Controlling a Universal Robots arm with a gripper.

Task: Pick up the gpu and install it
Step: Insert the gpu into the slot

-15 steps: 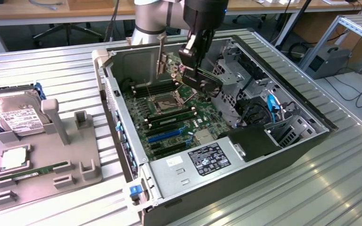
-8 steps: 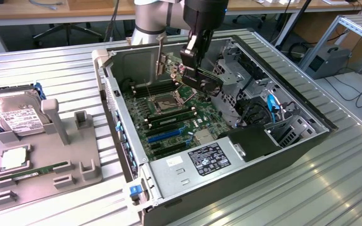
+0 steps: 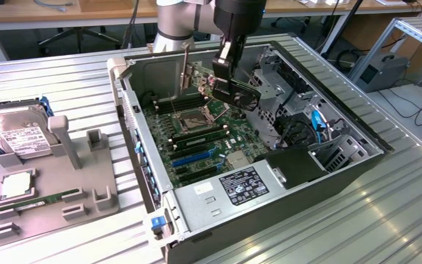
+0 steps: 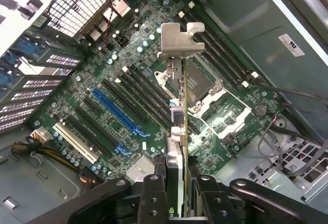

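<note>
Holding the gpu [image 3: 242, 98] edge-on in the clenched tool [image 4: 178, 187], hovering above the motherboard [image 4: 241, 126] lying beneath the tool inside the open computer case [image 3: 306, 201]; having finished pickup, not yet seating it in any slot.

The ribbed metal worktop [image 3: 387, 220] bears an open computer case [image 3: 299, 203] at its middle, a grey parts holder [image 3: 97, 195] beside it.

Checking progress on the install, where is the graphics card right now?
The graphics card is clamped in the gripper, held above the motherboard inside the open computer case, top centre of the exterior view.
</note>
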